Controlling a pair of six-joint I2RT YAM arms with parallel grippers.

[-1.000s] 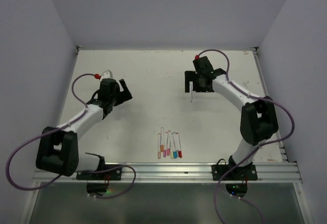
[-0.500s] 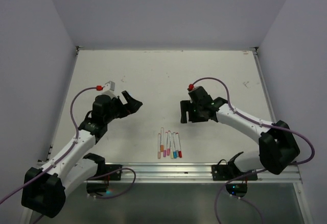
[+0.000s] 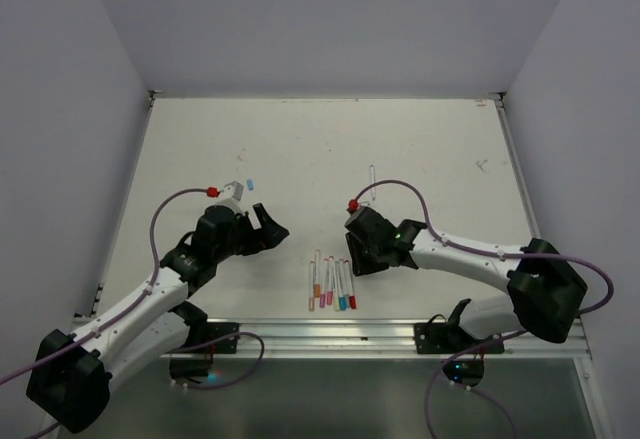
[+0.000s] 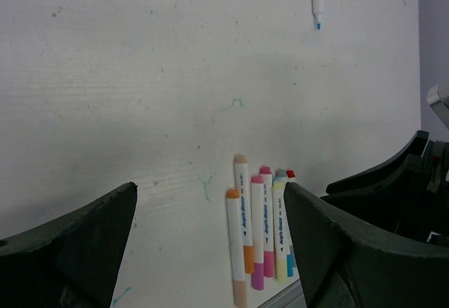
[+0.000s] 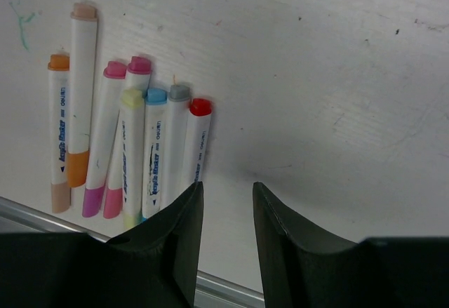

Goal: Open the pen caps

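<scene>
1. Eight pens (image 5: 133, 139), by my count in the right wrist view, lie in one row with their barrels touching. All the pen caps (image 5: 200, 106) in it are on and point toward me. A metal rail (image 3: 330, 334) runs just nearer than the row.
2. My right gripper (image 5: 228, 189) hangs just right of the row, beside the red-capped pen (image 5: 196, 143). The fingers are set to a narrow gap with nothing between them.
3. My left gripper (image 4: 210, 189) sits beyond the row to its left. The jaws are spread wide and it grasps nothing.
4. Step in hand, as I judge it: reaching for the next pen in the row, with no capped pen lifted yet.
5. The next move calls for one hand to pinch a barrel and the other to take that pen's cap and pull along the pen's length.
6. One loose blue cap (image 3: 251, 183), as I take it to be, lies beyond the row on the left.
7. One uncapped pen (image 3: 372, 176), blue tip bare, lies well beyond the row on the right, so I count it as done.
8. Green ink scribbles (image 4: 236, 102) mark the table (image 3: 450, 139) beyond the row and obstruct nothing.
9. In the way:
   - The packed barrels leave no finger room inside the row, so the red-capped end pen looks easiest to reach.
   - The rail limits any approach from the near side.
</scene>
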